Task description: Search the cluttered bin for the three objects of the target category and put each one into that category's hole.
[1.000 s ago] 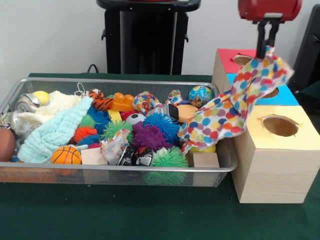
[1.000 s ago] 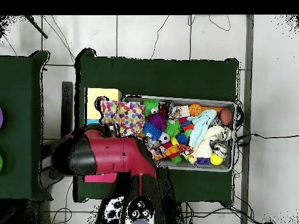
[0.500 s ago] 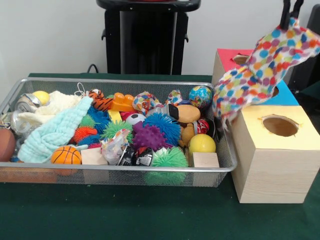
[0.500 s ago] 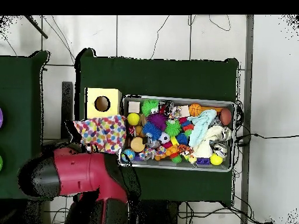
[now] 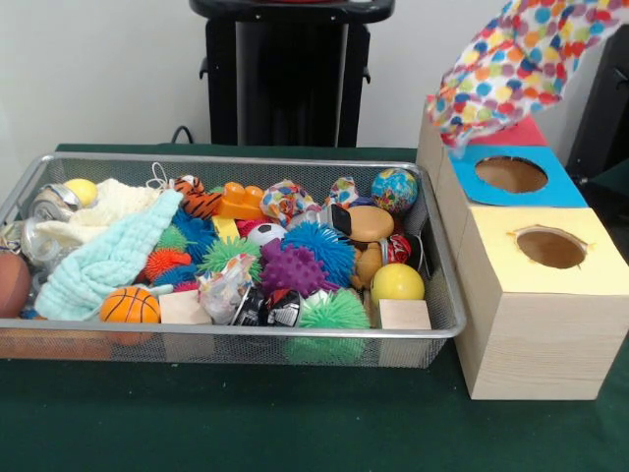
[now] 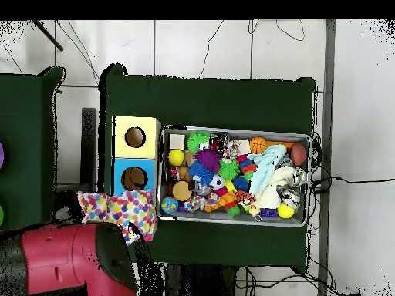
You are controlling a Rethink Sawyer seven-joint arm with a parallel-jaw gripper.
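Above the red-topped box (image 5: 519,132), the farthest of the three boxes from you in the front view, your polka-dot cloth (image 5: 519,61) now hangs in the air, its lower corner just over that box's top. A second ago it still trailed out of the wire bin (image 5: 444,295), draped over the toys at the box end; half a second ago it dangled across the blue-topped box (image 5: 511,175). It is now fully clear of the bin and past both the blue box and the yellow-topped box (image 5: 550,249), whose holes stand open and uncovered. In the overhead view the cloth (image 6: 119,210) sits just beyond the blue box, partly under the red arm (image 6: 62,260).

You cannot see the pincer in either view: the cloth runs off the top of the front picture and the arm hides it from above, so its opening cannot be told, though the hanging cloth suggests it is gripped.

By my reading, the red hole is the target, hidden under the cloth. Watch that the loose fabric bunches into the hole rather than draping over the rim. The pale blue cloth (image 5: 108,258) at the bin's far end from the boxes looks like a further candidate.
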